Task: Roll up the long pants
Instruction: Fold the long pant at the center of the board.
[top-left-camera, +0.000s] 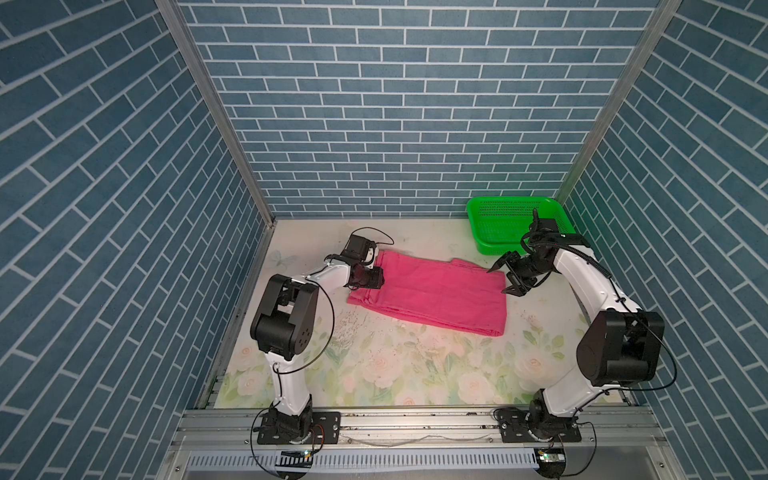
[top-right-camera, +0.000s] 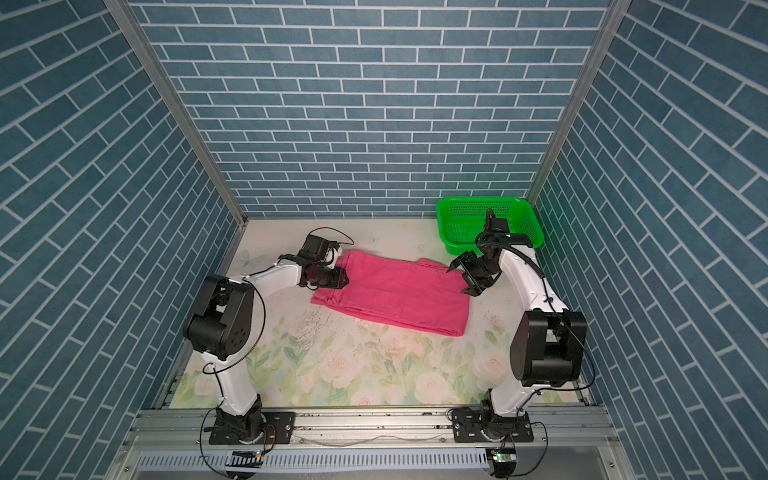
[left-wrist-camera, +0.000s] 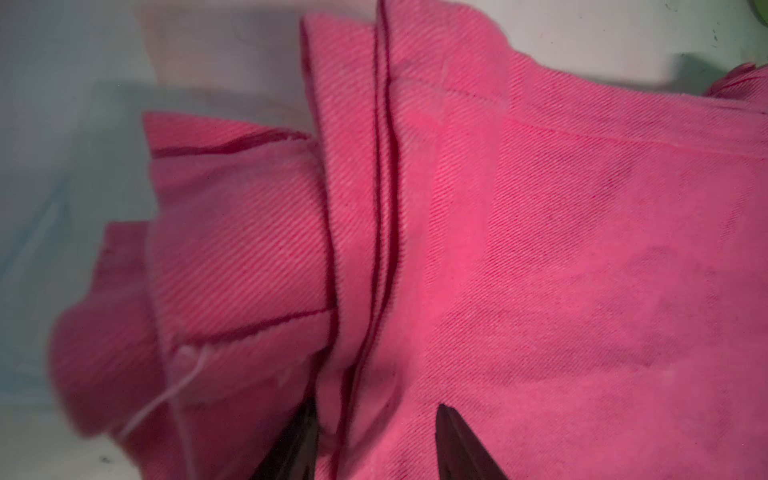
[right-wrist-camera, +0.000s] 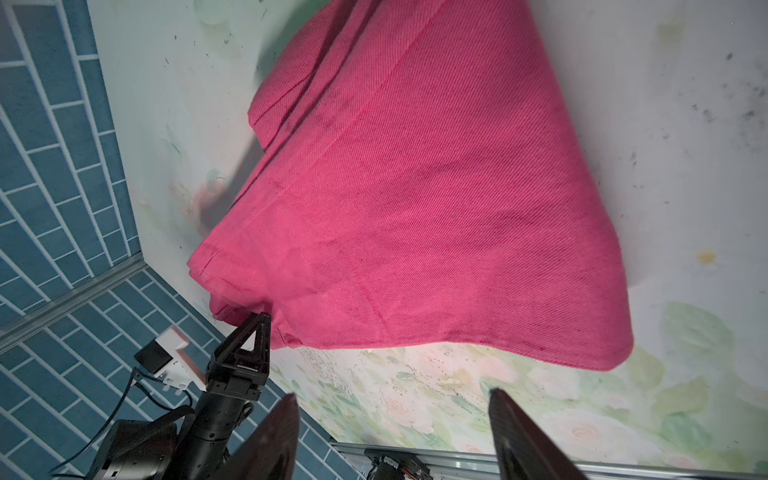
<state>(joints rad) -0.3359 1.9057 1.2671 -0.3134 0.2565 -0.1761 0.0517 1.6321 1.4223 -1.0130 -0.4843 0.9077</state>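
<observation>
The long pants (top-left-camera: 436, 291) (top-right-camera: 399, 291) are bright pink and lie folded into a flat band across the middle of the table. My left gripper (top-left-camera: 382, 276) (top-right-camera: 345, 280) is at their left end. In the left wrist view its fingertips (left-wrist-camera: 451, 424) stand either side of a bunch of stacked cloth edges (left-wrist-camera: 374, 249), part open around that fold. From the right wrist view one left finger (right-wrist-camera: 253, 336) shows against the pants' (right-wrist-camera: 415, 187) corner. My right gripper (top-left-camera: 496, 281) (top-right-camera: 455, 281) (right-wrist-camera: 392, 395) hangs open just off the right end, with nothing between its fingers.
A green mesh basket (top-left-camera: 511, 199) (top-right-camera: 478, 200) stands in the back right corner, behind the right wrist. Blue brick-patterned walls close in the left, right and back sides. The flowered table top (top-left-camera: 374, 365) stretches in front of the pants to the metal rail (top-left-camera: 415, 419).
</observation>
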